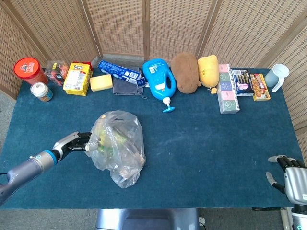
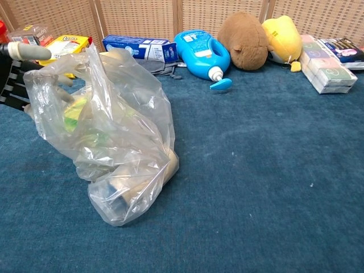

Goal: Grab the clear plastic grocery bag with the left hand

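**Left hand at the bag's left flank; bag lies to its right**

Left hand sits at the near-left part of the table, touching the left side of the clear plastic bag. In the chest view the hand is at the frame's left edge, its fingers partly spread and pushed into the loose upper film of the bag. Whether any fold is actually pinched cannot be told; part of the hand is seen only through the plastic.

Bag position: near-centre left of the table, slumped. Long axis runs from the gathered bottom nearest the robot up and away toward the loose top. Contents greenish, not identifiable.

Right hand is at the near-right corner, well apart from the bag, fingers apart, holding nothing. Left is clearly the nearer hand.

Judgement: the grasp is at the contact stage, not confirmed. The next move turns on closing the fingers on the film to the hand's right; thin plastic may slip or bunch.

Far side: a row of goods along the screen, including a blue jug and a yellow box, well apart from the bag.
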Controlling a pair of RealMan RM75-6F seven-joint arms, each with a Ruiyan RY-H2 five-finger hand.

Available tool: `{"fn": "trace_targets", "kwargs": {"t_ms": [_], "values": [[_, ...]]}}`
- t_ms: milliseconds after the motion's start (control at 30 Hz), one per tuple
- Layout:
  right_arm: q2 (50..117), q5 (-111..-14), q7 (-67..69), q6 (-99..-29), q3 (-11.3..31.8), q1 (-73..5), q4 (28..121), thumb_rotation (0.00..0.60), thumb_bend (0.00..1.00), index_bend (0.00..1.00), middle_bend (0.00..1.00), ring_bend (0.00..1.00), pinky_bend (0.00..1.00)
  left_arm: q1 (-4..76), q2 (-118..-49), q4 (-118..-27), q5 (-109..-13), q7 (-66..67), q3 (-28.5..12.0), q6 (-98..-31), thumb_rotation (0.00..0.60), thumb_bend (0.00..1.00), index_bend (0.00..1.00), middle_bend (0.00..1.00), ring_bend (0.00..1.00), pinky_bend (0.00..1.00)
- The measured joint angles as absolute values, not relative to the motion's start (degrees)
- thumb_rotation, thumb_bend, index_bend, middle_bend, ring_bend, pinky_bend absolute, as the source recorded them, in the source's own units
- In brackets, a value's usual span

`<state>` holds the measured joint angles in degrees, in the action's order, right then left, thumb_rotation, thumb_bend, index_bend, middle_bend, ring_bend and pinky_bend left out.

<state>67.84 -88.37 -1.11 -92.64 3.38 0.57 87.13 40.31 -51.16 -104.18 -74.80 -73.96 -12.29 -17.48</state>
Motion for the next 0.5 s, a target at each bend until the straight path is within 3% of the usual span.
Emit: {"fn": "trace_targets", "kwargs": {"t_ms": [500], "values": [[68.1, -88.5, -0.1, -92.9, 3.4, 1.0, 86.4, 0.6, 0.31, 0.42, 0.44, 0.43, 0.39, 39.9, -54.4, -102.4, -67.9, -77.9, -20.6, -8.5, 0.26, 0.09, 0.27, 0.38, 0.33, 0.46]]}}
